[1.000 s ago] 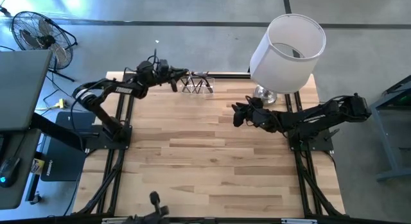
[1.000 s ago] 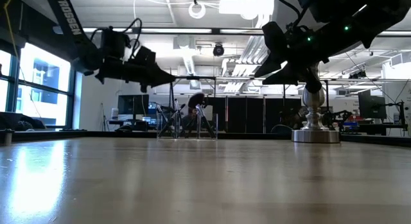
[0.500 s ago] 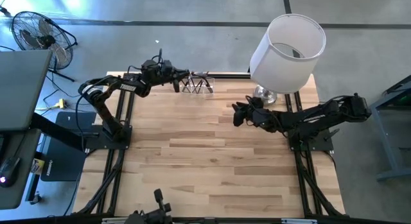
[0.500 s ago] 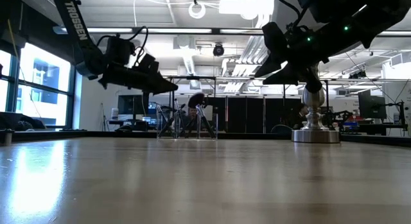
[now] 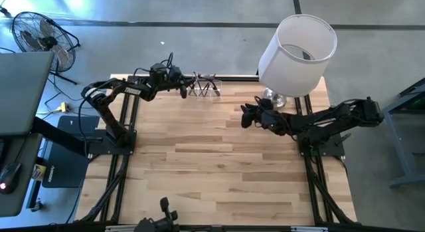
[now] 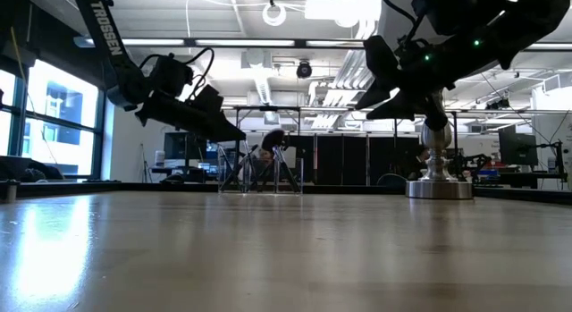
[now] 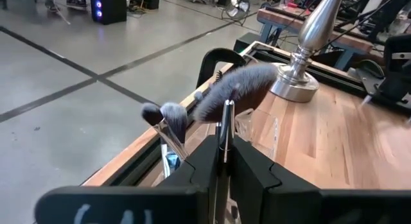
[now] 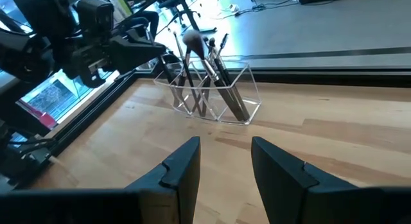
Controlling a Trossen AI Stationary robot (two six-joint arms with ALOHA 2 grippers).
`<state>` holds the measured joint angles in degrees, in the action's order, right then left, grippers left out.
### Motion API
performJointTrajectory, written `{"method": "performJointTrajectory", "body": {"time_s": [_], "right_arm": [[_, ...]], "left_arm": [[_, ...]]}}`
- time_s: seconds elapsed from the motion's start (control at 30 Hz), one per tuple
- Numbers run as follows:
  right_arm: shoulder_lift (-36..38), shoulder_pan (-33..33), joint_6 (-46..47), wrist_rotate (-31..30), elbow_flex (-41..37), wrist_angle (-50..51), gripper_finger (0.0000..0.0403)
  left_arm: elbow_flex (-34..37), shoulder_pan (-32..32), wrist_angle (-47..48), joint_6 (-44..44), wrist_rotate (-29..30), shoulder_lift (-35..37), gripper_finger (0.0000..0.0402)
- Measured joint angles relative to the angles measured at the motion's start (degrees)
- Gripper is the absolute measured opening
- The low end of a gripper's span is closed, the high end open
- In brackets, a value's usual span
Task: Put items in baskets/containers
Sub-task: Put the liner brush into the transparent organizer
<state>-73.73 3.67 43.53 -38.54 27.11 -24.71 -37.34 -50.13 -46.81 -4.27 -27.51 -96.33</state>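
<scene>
L gripper (image 5: 184, 90) up off the table at far edge, just beside the clear holder (image 5: 204, 88). L wrist view: jaws nearly together w/ a thin brush (image 7: 224, 124) standing in the slot btwn them; can't tell if they pinch it or have let go. Brush end sits over the holder, next to a big fluffy grey-brown brush head (image 7: 235, 87) and a smaller one (image 7: 171, 113).

Holder (image 8: 215, 94) stands upright on the wood table (image 5: 219, 165), far edge, left of the lamp base (image 5: 273, 97). Several brushes already in it, leaning, heads up.

R gripper (image 5: 246, 116) hovers near lamp base, well apart from holder, jaws open, nothing btwn them. White lampshade (image 5: 297, 46) above it.
</scene>
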Motion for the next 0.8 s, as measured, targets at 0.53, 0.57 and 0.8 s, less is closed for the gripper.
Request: {"method": "performJointTrajectory", "body": {"time_s": [0.53,0.57,0.8], "right_arm": [[0.0,0.12,-0.02,-0.53,0.0,0.01,0.0133],[0.0,0.12,-0.02,-0.53,0.0,0.0,0.0133],[0.0,0.12,-0.02,-0.77,0.0,0.02,0.0133]], "left_arm": [[0.0,0.02,0.75,5.49,-0.9,0.0,0.0039],[0.0,0.02,0.77,5.55,-0.9,0.0,0.004],[0.0,0.04,1.43,5.51,1.07,0.0,0.0078]]}}
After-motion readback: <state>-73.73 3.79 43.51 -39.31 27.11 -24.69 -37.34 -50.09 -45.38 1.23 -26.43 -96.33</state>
